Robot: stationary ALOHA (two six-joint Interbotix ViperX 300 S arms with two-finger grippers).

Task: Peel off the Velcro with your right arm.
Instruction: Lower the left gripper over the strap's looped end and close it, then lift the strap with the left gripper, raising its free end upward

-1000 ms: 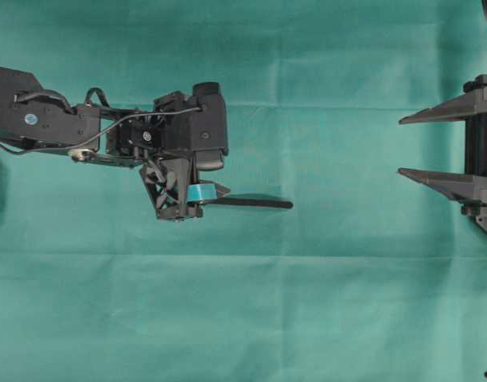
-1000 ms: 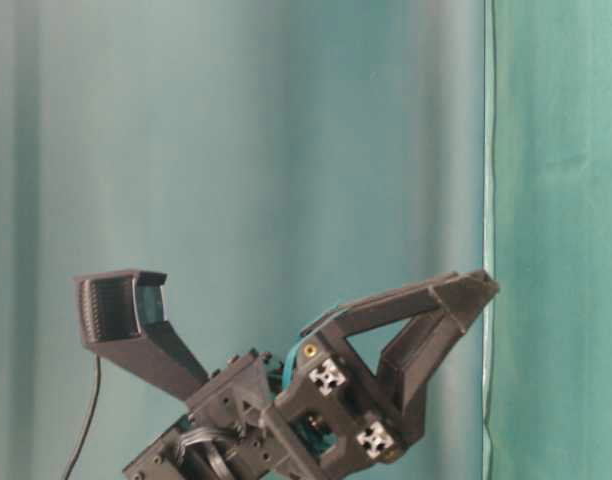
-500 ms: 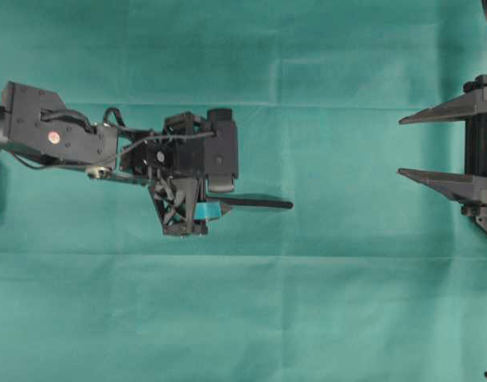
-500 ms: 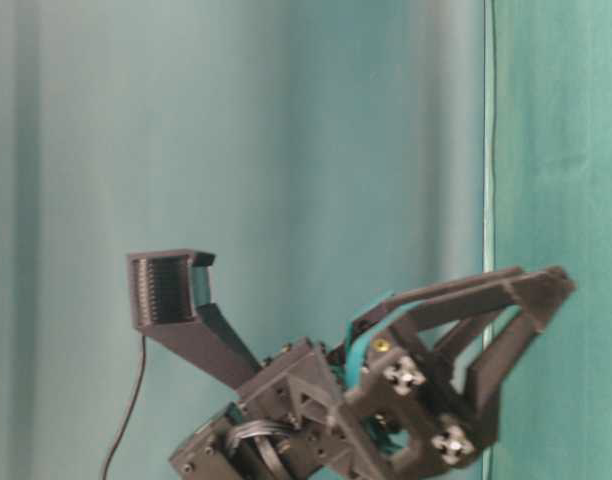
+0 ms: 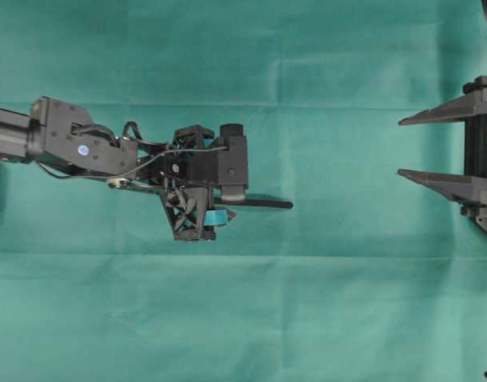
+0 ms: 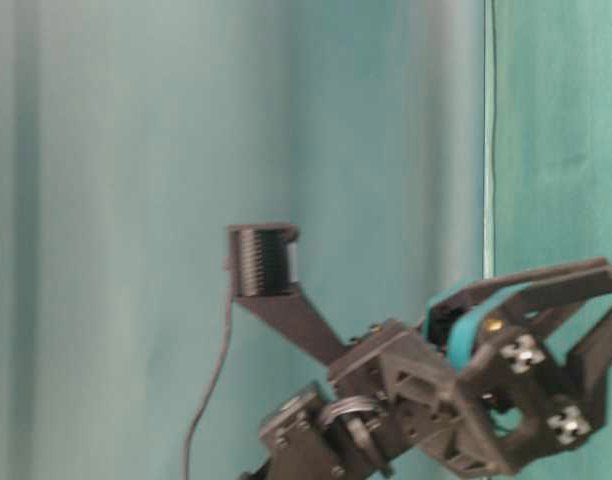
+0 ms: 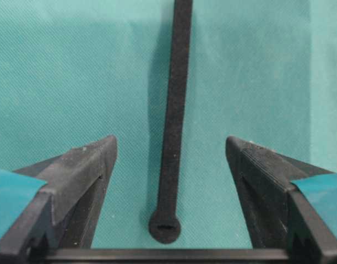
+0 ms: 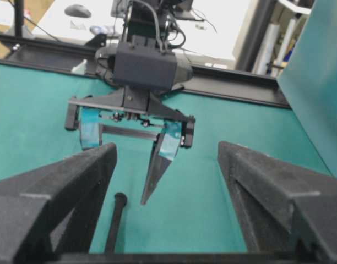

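Two teal-taped fingers (image 7: 80,170) of the left gripper (image 7: 168,165) spread wide, one on each side of the Velcro (image 7: 171,132), neither touching it. Nothing clamped between them. Lying flat on the green cloth (image 7: 64,66), the Velcro, running straight away from the left wrist camera, its rounded knob end nearest the gripper's base and roughly midway between the two fingers. From overhead, only the far part of the strip (image 5: 259,204) poking out toward the right from under the left gripper (image 5: 202,216); the knob end hidden beneath the gripper body. Behind the gripper, the left arm (image 5: 68,147) stretching off toward the left edge, a cable looped along it.

Well apart from the Velcro, at the right edge of the overhead view, the right gripper (image 5: 434,147) with plain dark pointed fingers (image 5: 438,183) also parted wide, holding nothing. Seen from the right wrist camera, those fingers (image 8: 58,192) framing the left gripper (image 8: 127,159) facing them, with the Velcro (image 8: 116,220) on the cloth just below it, knob end toward the left gripper.

At table level, only the left gripper (image 6: 426,300) against a green backdrop (image 6: 106,150), its wrist camera raised up and leftward; Velcro not visible there.
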